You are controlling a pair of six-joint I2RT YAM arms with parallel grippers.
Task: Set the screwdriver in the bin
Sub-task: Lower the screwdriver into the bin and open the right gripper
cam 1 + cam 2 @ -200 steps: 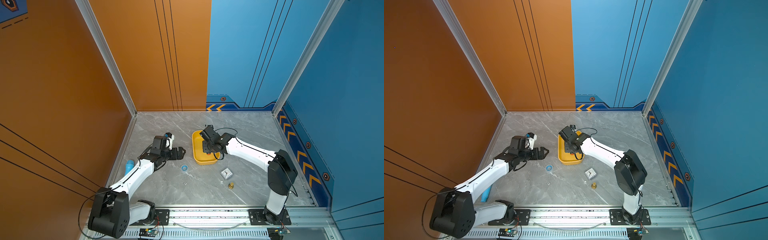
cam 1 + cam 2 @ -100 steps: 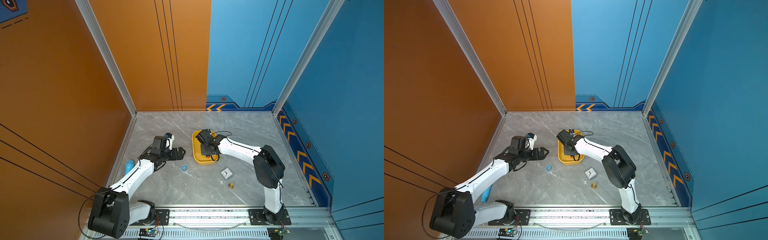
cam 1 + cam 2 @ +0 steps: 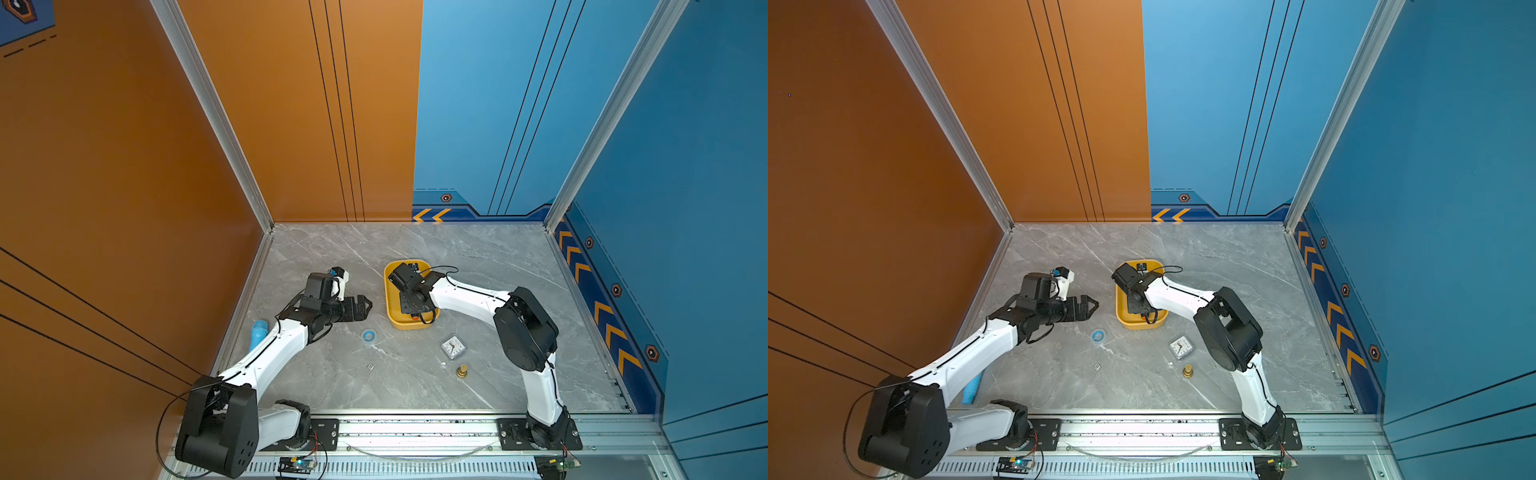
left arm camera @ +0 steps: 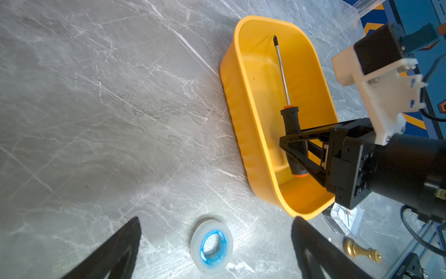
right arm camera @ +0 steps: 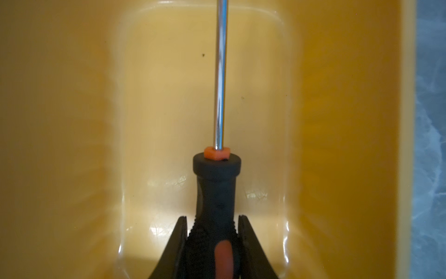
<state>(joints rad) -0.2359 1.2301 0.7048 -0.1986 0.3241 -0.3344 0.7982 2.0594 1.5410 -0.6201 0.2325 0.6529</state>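
Observation:
The yellow bin [image 3: 392, 309] [image 3: 1122, 311] stands mid-table in both top views, with my right arm reaching over it. In the left wrist view the screwdriver [image 4: 290, 125] lies lengthwise inside the bin [image 4: 243, 101], its shaft pointing at the far wall. My right gripper [image 4: 293, 147] is shut on its black handle. The right wrist view shows the handle [image 5: 216, 193] pinched between my right gripper's [image 5: 213, 223] jaws, low over the bin floor [image 5: 72, 120]. My left gripper [image 3: 363, 305] [image 4: 216, 219] hangs open and empty left of the bin.
A blue-and-white tape roll [image 3: 368, 335] [image 4: 212, 246] lies below the left gripper. A small clock [image 3: 453, 347] and a gold chess piece sit in front of the bin. A blue tube [image 3: 258, 332] lies by the left wall, and a tiny grey piece [image 3: 370, 366] nearer the front.
The right arm's elbow has swung in to the left while its gripper stayed over the bin with the screwdriver. The left arm has not moved.

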